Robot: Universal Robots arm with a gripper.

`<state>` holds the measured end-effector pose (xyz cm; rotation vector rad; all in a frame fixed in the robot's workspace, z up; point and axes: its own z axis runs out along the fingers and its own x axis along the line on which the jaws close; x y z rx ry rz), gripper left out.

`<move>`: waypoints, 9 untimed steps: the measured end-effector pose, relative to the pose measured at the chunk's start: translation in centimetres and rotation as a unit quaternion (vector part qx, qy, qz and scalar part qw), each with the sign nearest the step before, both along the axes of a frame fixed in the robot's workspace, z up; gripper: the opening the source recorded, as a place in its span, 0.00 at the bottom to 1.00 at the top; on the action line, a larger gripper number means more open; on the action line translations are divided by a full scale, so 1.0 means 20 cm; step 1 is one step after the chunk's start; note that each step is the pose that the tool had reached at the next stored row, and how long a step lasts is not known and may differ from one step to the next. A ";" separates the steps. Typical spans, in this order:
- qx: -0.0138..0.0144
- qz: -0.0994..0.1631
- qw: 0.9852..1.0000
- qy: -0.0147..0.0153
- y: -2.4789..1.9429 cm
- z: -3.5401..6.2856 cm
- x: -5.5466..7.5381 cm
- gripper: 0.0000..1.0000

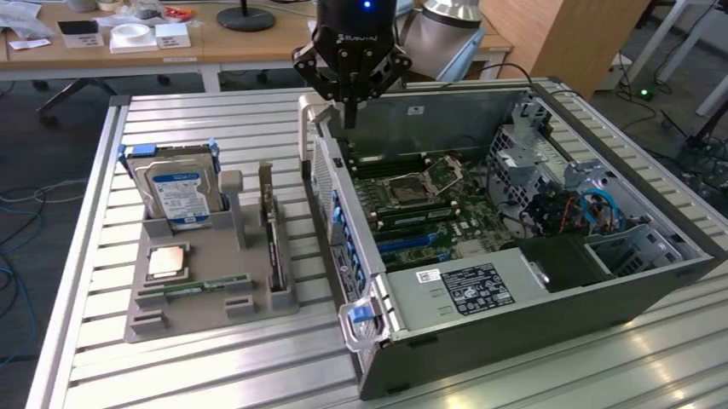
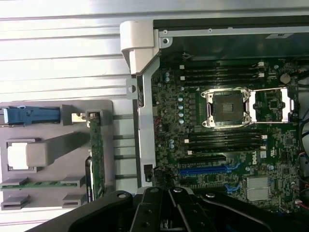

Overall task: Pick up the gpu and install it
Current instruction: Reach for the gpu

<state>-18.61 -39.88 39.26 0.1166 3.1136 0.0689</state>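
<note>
gripper (image 1: pixel 350 118): fingers together, empty, upper centre of exterior view.
gpu (image 1: pixel 271 234): edge-on in holder (image 1: pixel 199 313), centre-left.
progress: pickup and installation were not yet done.

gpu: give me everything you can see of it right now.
The gpu is a thin flat card standing on its long edge in a slot of the grey holder, on the side nearest the case. Edge-on it reads as a narrow dark strip, and the wrist view shows a greenish board edge. Only the holder touches it. The gripper, shut, is apart from it, above the case's rim. The card is not yet picked up.
</note>
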 end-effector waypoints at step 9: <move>0.000 0.000 1.000 0.000 0.000 -0.001 -0.04 0.11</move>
